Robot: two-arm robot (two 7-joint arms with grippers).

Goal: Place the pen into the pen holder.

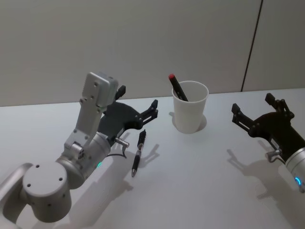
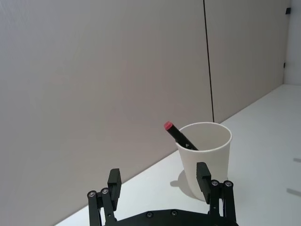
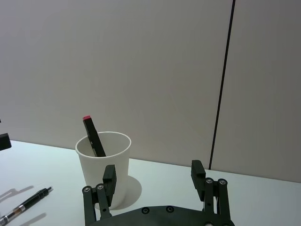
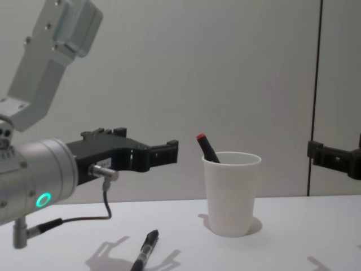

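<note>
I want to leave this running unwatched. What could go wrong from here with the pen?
The pen lies flat on the table near the open left gripper; being thin, it may slip from a pinch. The paper cup looks light and already holds a marker leaning on its rim, so the pen might hit it or tip the cup. The right gripper is open at the right.
</note>
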